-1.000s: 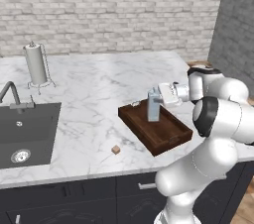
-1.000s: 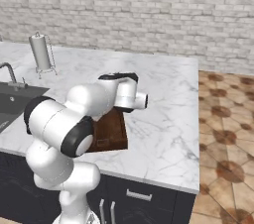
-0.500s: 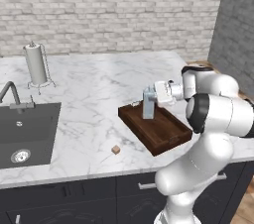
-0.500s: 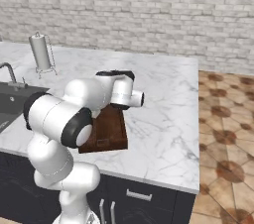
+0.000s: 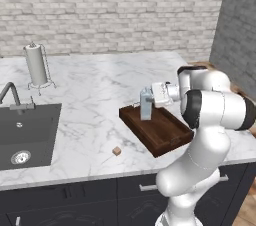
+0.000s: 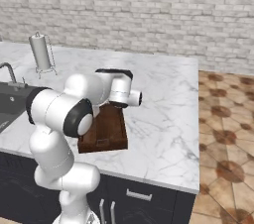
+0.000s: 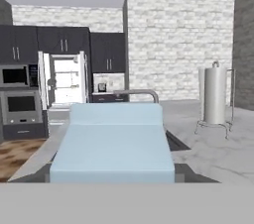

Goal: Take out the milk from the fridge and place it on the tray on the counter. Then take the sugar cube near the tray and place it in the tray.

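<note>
The milk (image 5: 145, 110), a slim pale blue carton, is upright at the far left end of the dark brown tray (image 5: 162, 132). I cannot tell whether its base touches the tray floor. My gripper (image 5: 151, 99) reaches in from the right and is shut on its upper part. In the hand view the milk (image 7: 113, 143) is close up between the fingers. The sugar cube (image 5: 117, 151) lies on the counter (image 5: 95, 90) left of the tray, near the front edge. The fridge (image 7: 64, 82) stands open far across the room. In the right base view my arm covers part of the tray (image 6: 104, 136).
A paper towel roll (image 5: 36, 65) on a wire stand is at the back left. The inset sink (image 5: 25, 130) with its faucet (image 5: 10, 95) sits at the left. The counter ends just right of the tray, over tiled floor (image 6: 223, 134).
The gripper has carried the milk a little to the left, from the tray's middle toward its far left end. The elbow has barely moved.
</note>
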